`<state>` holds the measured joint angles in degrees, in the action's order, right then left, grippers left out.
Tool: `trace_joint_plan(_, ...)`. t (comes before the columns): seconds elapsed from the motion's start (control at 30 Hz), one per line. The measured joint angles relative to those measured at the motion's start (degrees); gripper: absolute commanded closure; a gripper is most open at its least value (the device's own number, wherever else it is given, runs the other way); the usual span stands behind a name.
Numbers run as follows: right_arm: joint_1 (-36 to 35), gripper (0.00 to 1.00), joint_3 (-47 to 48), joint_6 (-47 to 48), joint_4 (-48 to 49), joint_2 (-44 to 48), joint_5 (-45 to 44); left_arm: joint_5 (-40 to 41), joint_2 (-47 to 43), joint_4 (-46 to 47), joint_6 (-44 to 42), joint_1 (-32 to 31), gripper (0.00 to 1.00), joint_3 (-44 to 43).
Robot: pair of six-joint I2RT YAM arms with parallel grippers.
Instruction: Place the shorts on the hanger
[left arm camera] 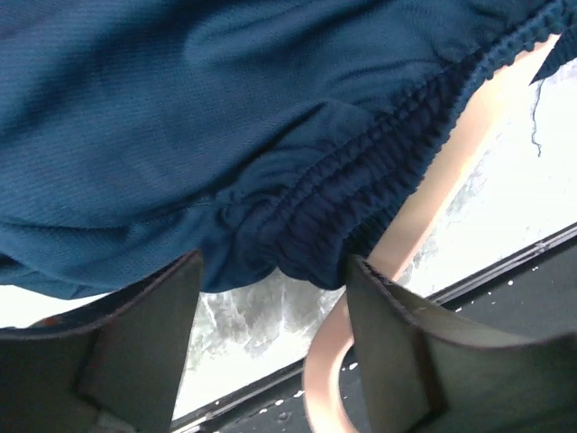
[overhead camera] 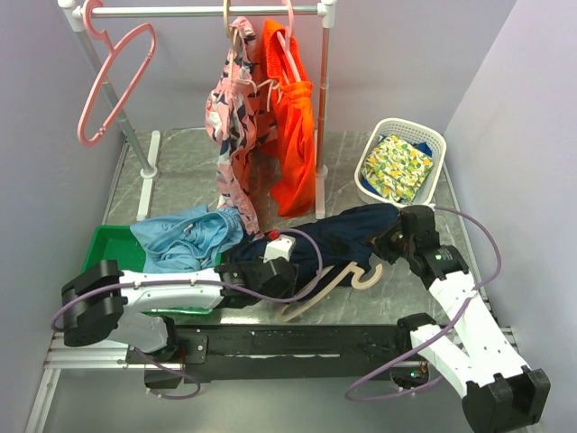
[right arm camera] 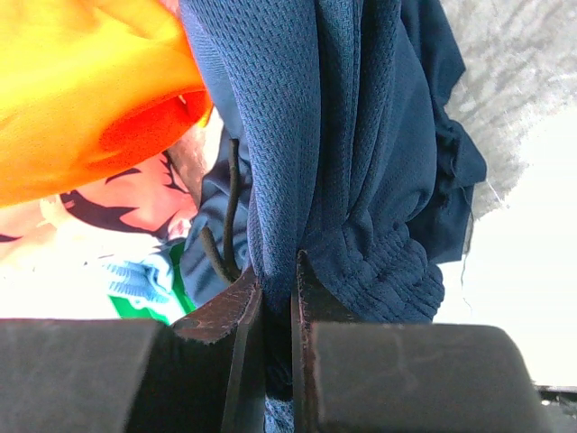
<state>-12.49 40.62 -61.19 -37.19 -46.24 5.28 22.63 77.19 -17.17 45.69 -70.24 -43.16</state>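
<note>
- You find the shorts (overhead camera: 347, 236) a little right of the middle in the top view. They lie on the grey table (overhead camera: 180, 171) as a dark navy heap stretched between the two grippers.
- The hanger (overhead camera: 325, 287) lies flat just below the shorts in that view. Its upper part goes under the fabric and its tan hook curls out at the lower right edge of the heap.
- Your left gripper (left arm camera: 275, 271) stands open. In the left wrist view its two dark fingers are well apart at the bottom of the frame. The gathered elastic waistband hangs down between their tips and is not pinched.
- In the same view one arm of the hanger runs from the upper right down to the bottom middle, under the waistband and close beside the right-hand finger.
- Your right gripper (right arm camera: 278, 289) is almost closed and has hold of a fold of the shorts. The mesh fabric rises from the narrow gap to the top of the frame.
- A dark drawstring (right arm camera: 230, 207) hangs just left of that fold.
- On the rack (overhead camera: 207, 11) at the top hang orange shorts (overhead camera: 293, 144), a pink patterned garment (overhead camera: 234, 135) and, at the upper left, a pink hanger (overhead camera: 113, 81).
- At middle left, light blue shorts (overhead camera: 189, 236) lie partly in a green tray (overhead camera: 104, 242).
- At the upper right a white basket (overhead camera: 433, 144) holds a flowered cloth (overhead camera: 397, 169).
- A small white part (overhead camera: 279, 245) sits on the left wrist. Any writing on it is too small to read.
</note>
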Motion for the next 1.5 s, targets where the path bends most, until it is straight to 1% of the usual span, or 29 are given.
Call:
trace_joint_plan(0.1,0.00,1.00,0.59,-0.98,-1.07,-0.07,-0.57,-0.68,1.70,0.76,-0.55,0.61,0.45,-0.74)
trace_joint_plan(0.13,0.00,1.00,0.68,-1.18,-1.20,-0.04,-0.81,-1.07,2.36,1.53,-0.81,0.92,0.55,-0.87)
trace_joint_plan(0.17,-0.02,1.00,0.70,-1.44,-1.40,0.02,-1.22,-1.77,3.21,2.71,-1.01,1.53,0.63,-0.92)
trace_joint_plan(0.2,-0.02,1.00,0.70,-1.73,-1.51,0.04,-1.49,-2.45,4.07,3.76,-1.27,2.25,0.85,-0.90)
trace_joint_plan(0.23,-0.02,1.00,0.70,-2.23,-1.68,0.04,-1.90,-3.17,4.81,4.59,-1.40,3.02,0.97,-0.90)
trace_joint_plan(0.27,-0.02,1.00,0.70,-2.54,-1.86,0.04,-2.34,-3.80,5.35,5.38,-1.22,3.74,0.99,-0.92)
trace_joint_plan(0.37,-0.13,1.00,0.79,-4.22,-2.82,0.02,-4.04,-5.49,5.77,6.05,-2.01,5.33,0.99,-0.92)
trace_joint_plan(0.47,-0.13,1.00,1.97,-6.10,-4.59,-0.37,-6.19,-7.39,3.93,5.75,-2.12,5.44,0.99,-0.37)
trace_joint_plan(0.67,-0.35,1.00,8.66,-9.57,-7.69,-3.76,-9.68,-10.40,-8.61,0.61,-2.54,5.44,0.99,1.90)
trace_joint_plan(0.83,-0.50,1.00,12.15,-11.15,-9.33,-6.25,-11.69,-13.14,-14.47,-3.06,-2.34,5.44,0.99,3.10)
trace_joint_plan(1.0,-0.48,1.00,12.57,-12.31,-10.75,-7.61,-12.98,-15.28,-18.75,-8.22,-2.47,5.44,0.99,2.19)
trace_joint_plan(1.13,-0.50,1.00,12.76,-12.98,-11.34,-8.20,-13.68,-17.70,-20.83,-12.20,-3.32,5.42,0.99,-1.51)
trace_joint_plan(1.27,-1.64,1.00,13.18,-14.86,-11.52,-8.92,-14.97,-19.93,-20.44,-15.47,-5.79,5.16,0.99,-8.98)
trace_joint_plan(1.33,-2.89,1.00,14.23,-16.22,-11.67,-9.55,-15.89,-20.90,-19.06,-16.28,-7.19,5.11,0.99,-13.40)
trace_joint_plan(1.43,-5.14,1.00,16.22,-18.12,-11.65,-10.47,-17.09,-21.66,-14.21,-16.02,-9.22,5.09,0.99,-19.82)
trace_joint_plan(1.47,-5.84,1.00,16.92,-18.62,-11.69,-10.86,-17.44,-21.75,-12.17,-15.85,-9.99,5.09,0.91,-21.44)
trace_joint_plan(1.5,-6.43,1.00,17.75,-18.95,-11.78,-11.43,-17.79,-21.75,-10.19,-15.32,-10.67,5.09,0.86,-22.62)
